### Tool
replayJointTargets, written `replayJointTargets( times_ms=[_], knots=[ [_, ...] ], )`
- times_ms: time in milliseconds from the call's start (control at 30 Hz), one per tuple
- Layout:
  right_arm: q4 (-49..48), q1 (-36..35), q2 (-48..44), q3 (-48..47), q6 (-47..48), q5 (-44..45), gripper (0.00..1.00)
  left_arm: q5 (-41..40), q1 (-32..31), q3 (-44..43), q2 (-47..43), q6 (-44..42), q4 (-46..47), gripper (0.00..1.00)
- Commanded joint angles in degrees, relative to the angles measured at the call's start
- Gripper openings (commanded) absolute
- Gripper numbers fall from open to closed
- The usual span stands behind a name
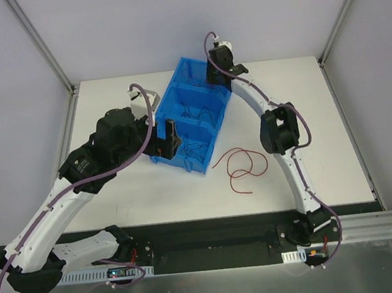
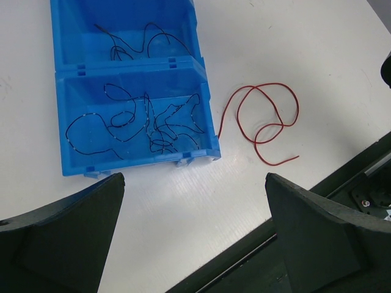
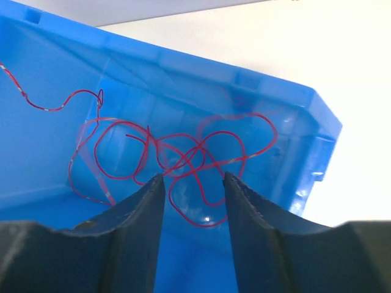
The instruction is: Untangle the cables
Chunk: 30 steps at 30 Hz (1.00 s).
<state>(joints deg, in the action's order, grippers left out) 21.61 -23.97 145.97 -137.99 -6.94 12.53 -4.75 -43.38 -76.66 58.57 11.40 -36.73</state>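
Risk: red cables could snag my right gripper, jaws narrowly apart, empty, if lifted from bin | left gripper: wide, empty.

White left arm and right arm, black joints — purple hoses clipped alongside.

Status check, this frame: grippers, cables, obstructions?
Left gripper open, near black cables. Right gripper open over red cables in blue bin, none held. One red cable loose on table. Nothing obstructing.
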Motion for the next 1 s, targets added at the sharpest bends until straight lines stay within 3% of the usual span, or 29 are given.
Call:
replayJointTargets(
  times_ms=[0,133,233,467,567,833,967],
  knots=[
    [3.0,0.59,-8.85,-1.75,1.14,2.84,0.5,0.18,0.75,-1.73,0.58,0.55,-0.36,0.99],
    [4.67,1.38,-12.37,0.35,1.4,3.02,0.67,0.62,0.84,-1.65,0.85,0.91,-0.36,0.99],
    [7.04,2.34,-14.22,1.41,0.35,1.88,0.73,1.24,0.84,-2.0,1.37,1.34,-0.27,0.99],
    [11.96,3.84,-23.43,11.67,-0.8,-7.86,0.74,2.91,0.84,-2.44,3.48,1.87,0.43,0.99],
    [14.07,3.93,-30.11,22.56,0.43,-12.0,0.75,4.13,0.75,-2.53,5.41,1.79,1.4,0.99],
    [14.7,4.01,-54.8,62.36,3.24,-22.28,0.76,9.76,0.92,-4.89,14.02,1.26,3.51,0.97],
    [14.26,3.75,-64.3,75.39,4.56,-27.1,0.76,12.57,0.84,-7.62,18.77,0.73,3.68,0.95]
  ],
)
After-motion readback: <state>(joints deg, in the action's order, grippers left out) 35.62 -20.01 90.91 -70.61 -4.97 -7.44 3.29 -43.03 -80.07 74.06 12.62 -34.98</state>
